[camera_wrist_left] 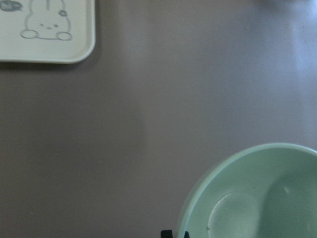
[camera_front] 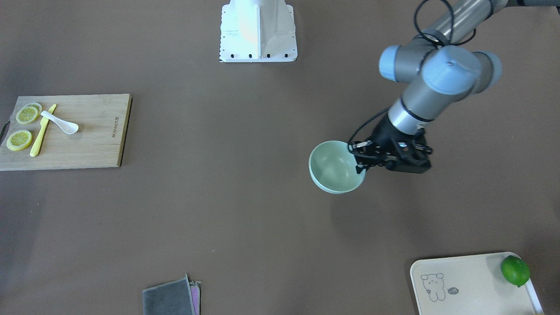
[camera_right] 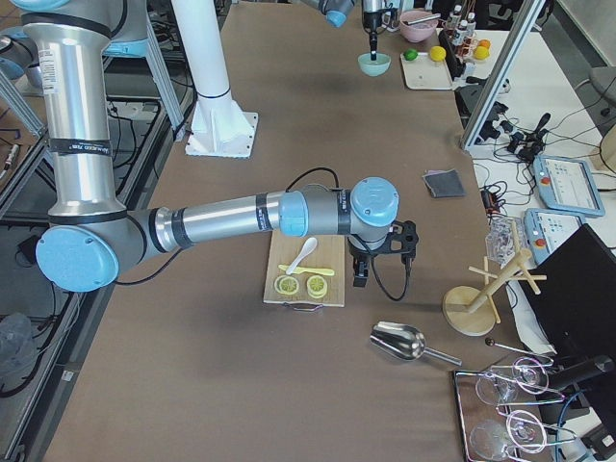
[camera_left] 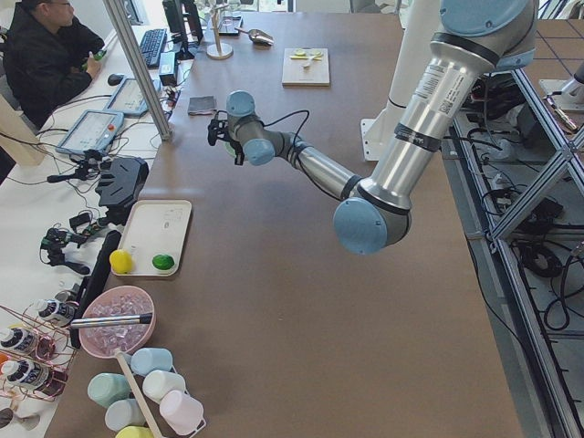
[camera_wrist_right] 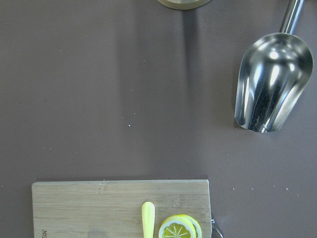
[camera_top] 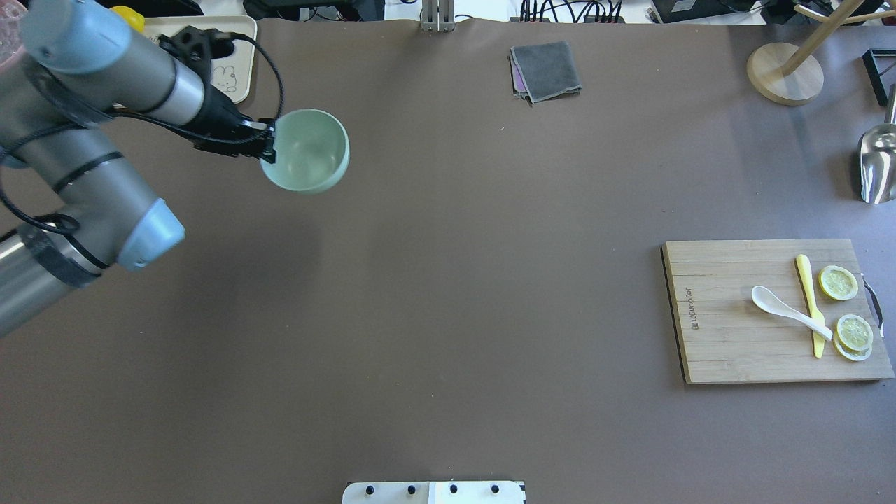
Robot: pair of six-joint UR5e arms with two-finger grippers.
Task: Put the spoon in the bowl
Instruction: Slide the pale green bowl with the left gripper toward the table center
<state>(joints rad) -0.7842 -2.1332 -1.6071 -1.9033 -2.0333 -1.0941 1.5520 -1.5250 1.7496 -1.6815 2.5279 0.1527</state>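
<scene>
The mint-green bowl [camera_front: 334, 168] hangs tilted above the table, held by its rim in my left gripper [camera_front: 361, 160], which is shut on it. The bowl also shows in the overhead view [camera_top: 308, 150] and the left wrist view [camera_wrist_left: 257, 198]. The white spoon [camera_front: 61, 123] lies on the wooden cutting board [camera_front: 87, 144], its handle crossing a yellow knife [camera_front: 41, 131]; it also shows in the overhead view [camera_top: 787, 308]. My right gripper [camera_right: 362, 277] hovers just past the board's far side, seen only in the exterior right view; it is open.
Lemon slices [camera_front: 24, 127] lie on the board beside the knife. A cream tray [camera_front: 472, 280] holds a lime [camera_front: 515, 270]. A grey cloth [camera_top: 546, 70], a wooden stand [camera_top: 784, 73] and a metal scoop [camera_top: 878, 164] sit along the far and right edges.
</scene>
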